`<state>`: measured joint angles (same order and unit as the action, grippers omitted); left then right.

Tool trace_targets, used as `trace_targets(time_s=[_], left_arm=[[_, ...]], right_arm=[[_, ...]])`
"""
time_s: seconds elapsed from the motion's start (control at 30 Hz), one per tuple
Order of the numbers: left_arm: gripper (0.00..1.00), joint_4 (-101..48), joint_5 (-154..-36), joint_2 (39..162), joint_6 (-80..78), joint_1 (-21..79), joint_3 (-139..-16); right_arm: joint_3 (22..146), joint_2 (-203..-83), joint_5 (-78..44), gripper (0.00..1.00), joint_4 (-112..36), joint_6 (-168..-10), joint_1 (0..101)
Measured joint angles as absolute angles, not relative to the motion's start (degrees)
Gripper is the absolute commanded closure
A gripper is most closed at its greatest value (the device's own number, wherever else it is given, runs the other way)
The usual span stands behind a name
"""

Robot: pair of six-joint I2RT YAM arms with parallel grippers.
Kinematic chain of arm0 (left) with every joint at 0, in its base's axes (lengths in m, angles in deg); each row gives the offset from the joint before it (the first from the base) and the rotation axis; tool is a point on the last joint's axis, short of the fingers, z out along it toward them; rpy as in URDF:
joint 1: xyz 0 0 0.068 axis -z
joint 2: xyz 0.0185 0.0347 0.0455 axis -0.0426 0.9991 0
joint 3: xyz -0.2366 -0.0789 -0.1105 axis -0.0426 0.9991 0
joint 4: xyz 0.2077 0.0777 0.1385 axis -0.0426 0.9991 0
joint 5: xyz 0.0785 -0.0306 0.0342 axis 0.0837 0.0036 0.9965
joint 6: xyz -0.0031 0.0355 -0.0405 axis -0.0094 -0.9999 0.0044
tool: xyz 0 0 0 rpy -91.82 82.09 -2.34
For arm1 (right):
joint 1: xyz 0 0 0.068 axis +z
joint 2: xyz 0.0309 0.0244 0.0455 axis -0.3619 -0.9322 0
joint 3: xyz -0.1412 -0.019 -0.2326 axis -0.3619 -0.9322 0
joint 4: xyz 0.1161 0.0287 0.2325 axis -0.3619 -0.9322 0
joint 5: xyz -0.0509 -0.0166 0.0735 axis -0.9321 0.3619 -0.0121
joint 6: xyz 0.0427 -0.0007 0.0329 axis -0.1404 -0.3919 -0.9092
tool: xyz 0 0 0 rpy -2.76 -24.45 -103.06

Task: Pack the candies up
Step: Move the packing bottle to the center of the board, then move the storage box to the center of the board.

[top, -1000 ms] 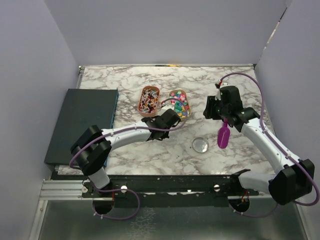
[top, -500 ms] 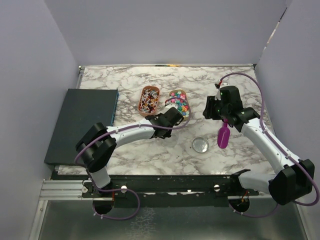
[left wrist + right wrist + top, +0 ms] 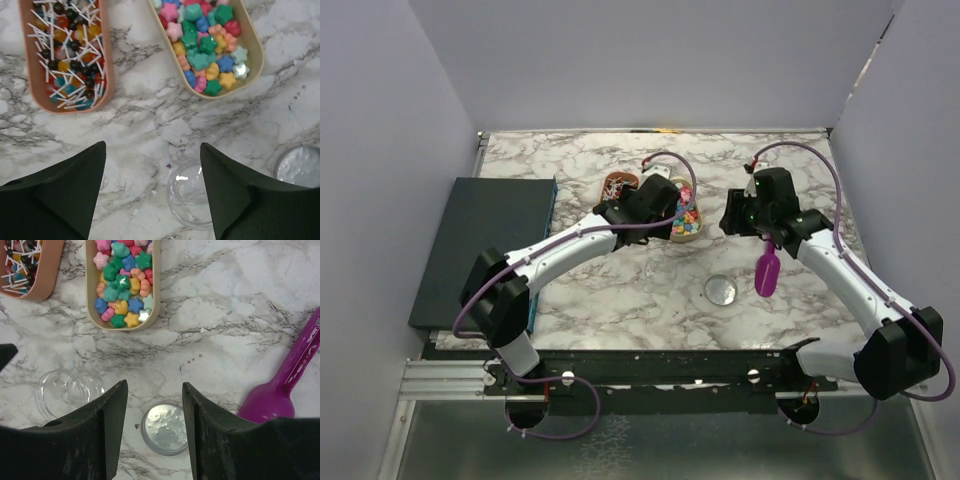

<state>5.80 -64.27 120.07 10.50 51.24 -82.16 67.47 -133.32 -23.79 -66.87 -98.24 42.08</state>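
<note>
Since a second ago, my left gripper (image 3: 152, 147) has risen off the clear jar (image 3: 192, 202) toward the candies (image 3: 205, 42), jaws spread wide and empty, while my right gripper (image 3: 154, 387) hangs part-open, empty.

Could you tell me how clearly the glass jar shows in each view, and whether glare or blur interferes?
Top external: the small clear glass jar is only a faint outline on the marble table. Left wrist: jar sharp, small white highlights; the near black fingers look soft. Right wrist: jar clear; the round silver lid glares brightly.
</note>
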Motion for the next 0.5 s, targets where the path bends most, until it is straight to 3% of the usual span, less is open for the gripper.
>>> trace_targets(time_s=[0.23, 0.5], left_arm=[[0.14, 6.59, -63.57, 119.87, 8.07, 41.53, -85.7], [0.14, 7.5, -60.9, 122.52, 4.53, 34.21, -92.04]], right_arm=[[69.77, -138.45, -23.68, 0.47, -64.36, -99.46, 42.17], [73.79, -146.02, -23.75, 0.48, -61.32, -100.51, 42.17]])
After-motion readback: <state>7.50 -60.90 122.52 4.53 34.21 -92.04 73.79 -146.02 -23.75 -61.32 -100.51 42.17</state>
